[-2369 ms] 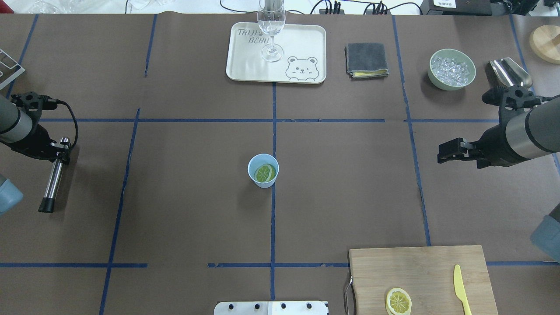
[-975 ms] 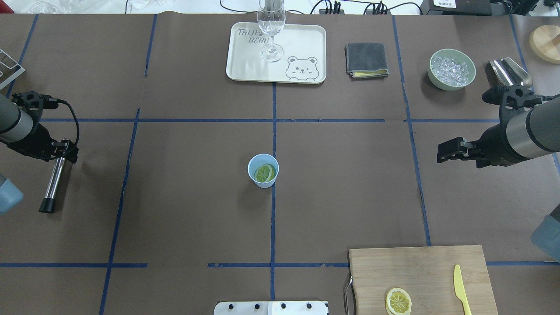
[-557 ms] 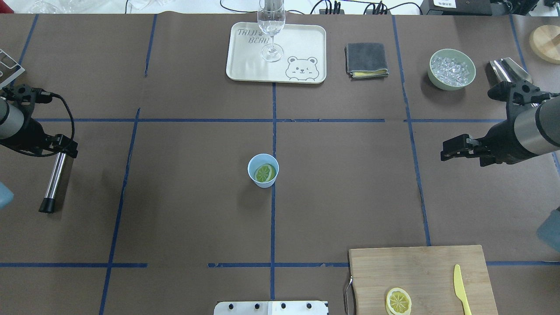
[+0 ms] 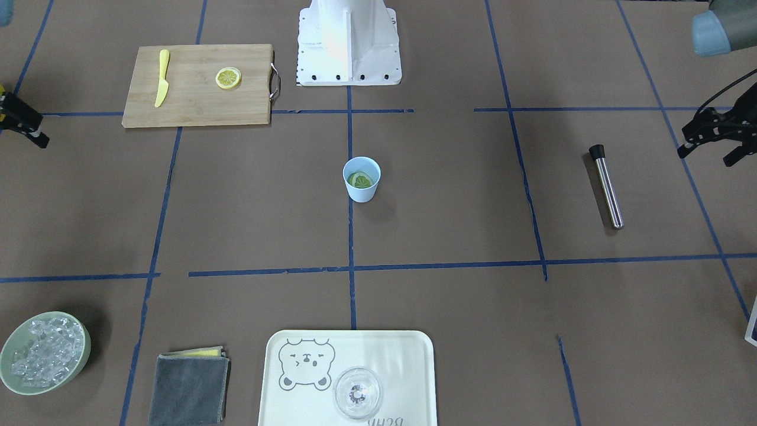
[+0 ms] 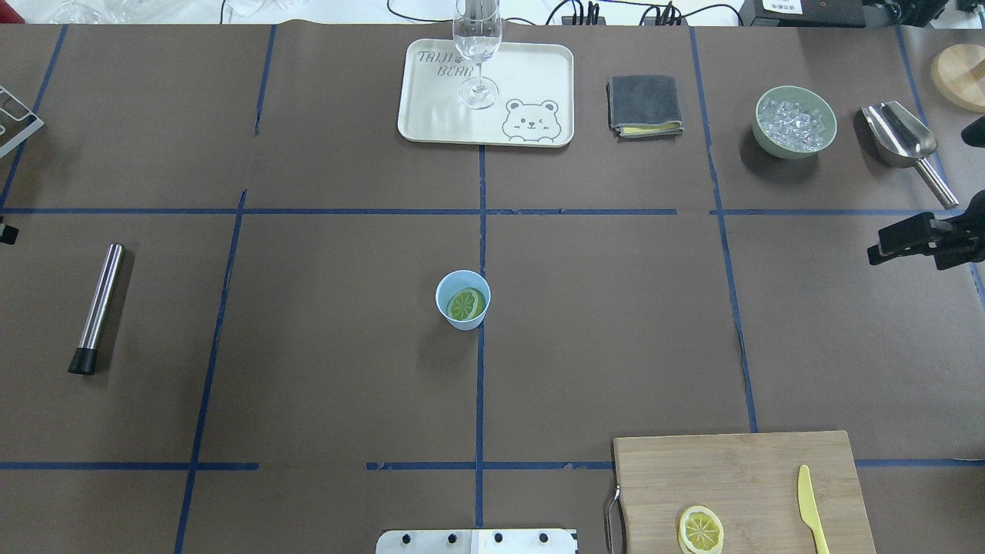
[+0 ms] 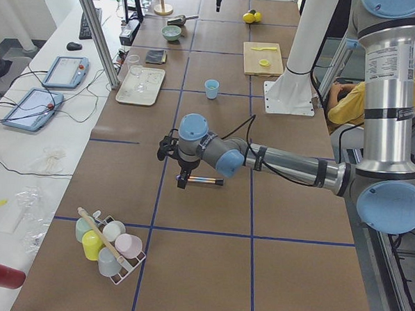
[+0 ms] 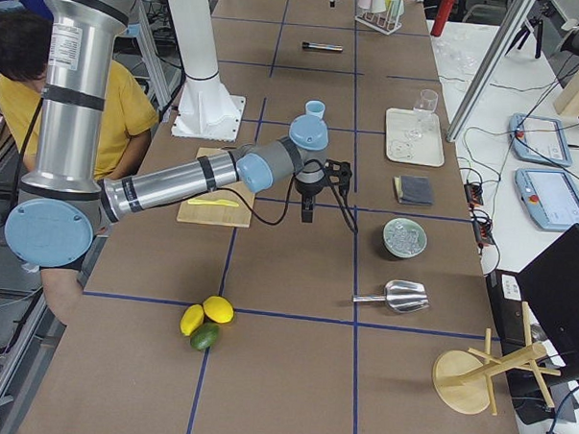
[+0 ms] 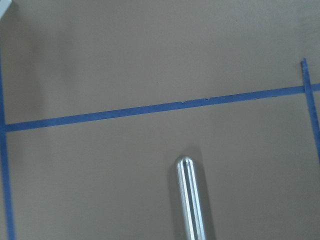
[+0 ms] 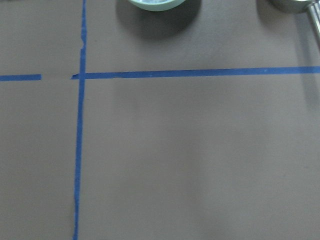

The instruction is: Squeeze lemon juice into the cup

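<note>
The light-blue cup [image 5: 462, 300] stands upright at the table's middle, also in the front view [image 4: 361, 188]. The lemon [image 5: 467, 305] lies inside it, round cut face with segment lines up, looking yellow-green [image 4: 361, 179]. My right gripper [image 5: 885, 248] is far off at the overhead view's right edge, empty. My left gripper [image 4: 689, 145] hangs at the front view's right edge, beyond the steel rod, and is almost out of the overhead view. Both are open.
A steel rod with a black tip [image 5: 96, 308] lies at the left. A cutting board [image 5: 739, 477] at the near right holds a thin lemon slice [image 5: 700, 531] and a yellow knife [image 5: 812, 508]. At the back are a tray [image 5: 431, 108] with a glass [image 5: 477, 54], a grey cloth [image 5: 645, 105], an ice bowl [image 5: 795, 121] and a scoop [image 5: 896, 131].
Both arms have drawn back toward the table's ends. The left gripper left its place over the steel rod. The cup, lemon and rod have not moved.
</note>
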You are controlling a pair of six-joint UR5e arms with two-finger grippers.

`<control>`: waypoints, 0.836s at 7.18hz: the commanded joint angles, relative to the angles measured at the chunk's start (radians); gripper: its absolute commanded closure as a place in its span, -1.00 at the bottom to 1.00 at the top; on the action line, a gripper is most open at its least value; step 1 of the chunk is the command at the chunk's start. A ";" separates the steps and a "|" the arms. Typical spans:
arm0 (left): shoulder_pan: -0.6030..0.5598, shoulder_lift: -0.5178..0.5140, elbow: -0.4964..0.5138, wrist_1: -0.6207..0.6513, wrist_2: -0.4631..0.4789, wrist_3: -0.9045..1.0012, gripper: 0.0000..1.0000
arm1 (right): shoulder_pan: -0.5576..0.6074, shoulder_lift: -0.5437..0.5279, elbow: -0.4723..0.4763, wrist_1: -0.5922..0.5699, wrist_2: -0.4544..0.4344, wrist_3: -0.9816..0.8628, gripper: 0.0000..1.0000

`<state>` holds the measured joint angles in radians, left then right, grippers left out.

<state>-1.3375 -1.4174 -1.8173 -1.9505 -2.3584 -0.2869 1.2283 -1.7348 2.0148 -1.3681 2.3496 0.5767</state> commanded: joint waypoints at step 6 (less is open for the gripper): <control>-0.268 0.148 0.018 0.190 -0.064 0.360 -1.00 | 0.324 -0.009 -0.084 -0.437 0.027 -0.684 -1.00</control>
<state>-1.5910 -1.3208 -1.7804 -1.7911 -2.4234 0.0322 1.5481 -1.7406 1.9353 -1.7911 2.3763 -0.0930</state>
